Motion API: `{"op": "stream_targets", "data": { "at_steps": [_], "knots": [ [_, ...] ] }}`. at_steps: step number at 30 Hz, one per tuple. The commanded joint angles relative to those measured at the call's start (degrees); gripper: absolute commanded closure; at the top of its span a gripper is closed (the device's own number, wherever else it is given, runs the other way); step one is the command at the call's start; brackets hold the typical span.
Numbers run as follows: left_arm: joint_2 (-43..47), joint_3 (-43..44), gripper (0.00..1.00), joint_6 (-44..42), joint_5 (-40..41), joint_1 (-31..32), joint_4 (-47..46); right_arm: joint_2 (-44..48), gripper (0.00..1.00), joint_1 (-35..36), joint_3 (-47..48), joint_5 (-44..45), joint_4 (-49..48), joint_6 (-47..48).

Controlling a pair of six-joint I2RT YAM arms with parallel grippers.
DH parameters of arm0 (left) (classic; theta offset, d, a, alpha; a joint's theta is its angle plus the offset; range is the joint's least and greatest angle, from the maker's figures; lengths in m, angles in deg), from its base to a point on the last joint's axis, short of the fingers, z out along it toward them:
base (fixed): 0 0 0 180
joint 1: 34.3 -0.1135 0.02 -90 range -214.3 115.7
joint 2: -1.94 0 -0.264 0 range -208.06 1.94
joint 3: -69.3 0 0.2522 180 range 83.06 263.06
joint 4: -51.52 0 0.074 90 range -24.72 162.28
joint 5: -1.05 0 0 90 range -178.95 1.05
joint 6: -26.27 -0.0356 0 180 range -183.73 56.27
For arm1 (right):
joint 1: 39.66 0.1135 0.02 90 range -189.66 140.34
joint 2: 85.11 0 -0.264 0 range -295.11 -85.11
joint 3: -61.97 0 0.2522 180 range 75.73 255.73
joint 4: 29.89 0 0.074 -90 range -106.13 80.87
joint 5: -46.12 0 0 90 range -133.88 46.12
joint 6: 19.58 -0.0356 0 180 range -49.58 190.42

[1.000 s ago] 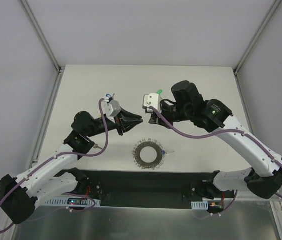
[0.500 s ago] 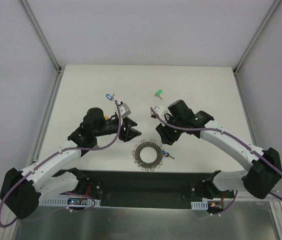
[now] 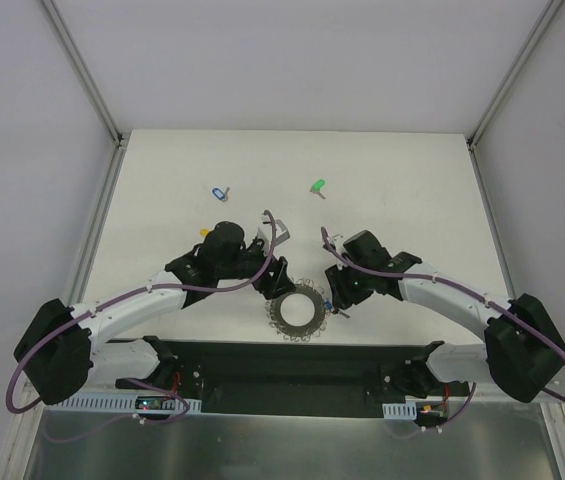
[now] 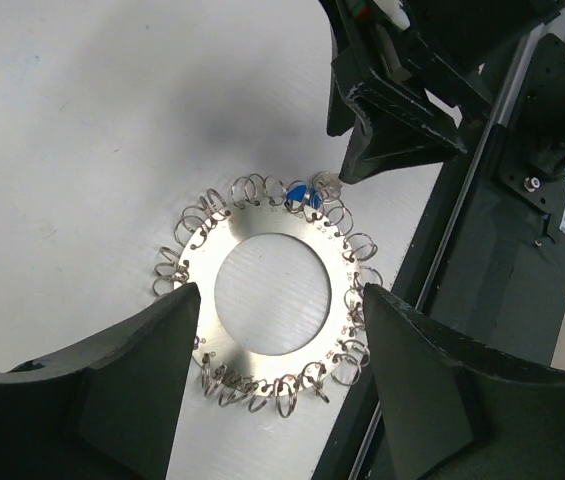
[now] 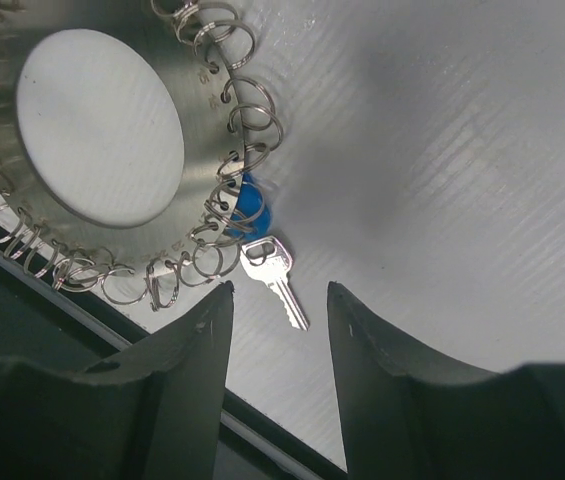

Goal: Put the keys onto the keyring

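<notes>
The keyring (image 3: 285, 311), a flat silver ring edged with wire loops, lies near the table's front edge. In the left wrist view the keyring (image 4: 262, 225) sits between the open fingers of my left gripper (image 4: 280, 292), which hovers over it. A blue-headed key (image 5: 274, 270) lies at the ring's rim, its blue head among the loops and its silver blade pointing away. My right gripper (image 5: 280, 290) is open, with its fingertips either side of that blade and not touching it. From above, the left gripper (image 3: 277, 280) and right gripper (image 3: 334, 297) flank the ring.
A green key (image 3: 317, 186), a pale blue key (image 3: 220, 192) and a yellow key (image 3: 204, 231) lie farther back on the white table. The black base rail (image 3: 292, 362) runs just in front of the keyring. The right gripper's fingers (image 4: 392, 110) reach into the left wrist view.
Both arms have dropped and pulled in towards the near edge, closing on the keyring from either side. Both grippers have gone from shut to open.
</notes>
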Motion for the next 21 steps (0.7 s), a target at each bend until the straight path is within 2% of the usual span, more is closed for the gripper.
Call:
{"op": "stream_targets", "data": {
  "at_steps": [1,9,17,21],
  "knots": [
    [-1.35,3.00,0.34,3.56,4.32,0.22,1.32,-1.42,0.55,0.24,-0.22,-0.61,-6.39,-2.12],
    [-1.88,3.26,0.32,3.56,4.86,0.22,2.64,-6.78,0.63,3.05,1.45,0.44,-6.39,0.51],
    [-2.49,4.23,0.32,2.86,4.68,0.22,3.69,-7.41,0.68,4.81,1.54,0.97,-5.78,0.52],
    [-2.76,4.67,0.32,2.51,4.68,0.22,4.05,-7.93,0.86,5.43,2.33,1.58,-4.99,0.43]
  ]
}}
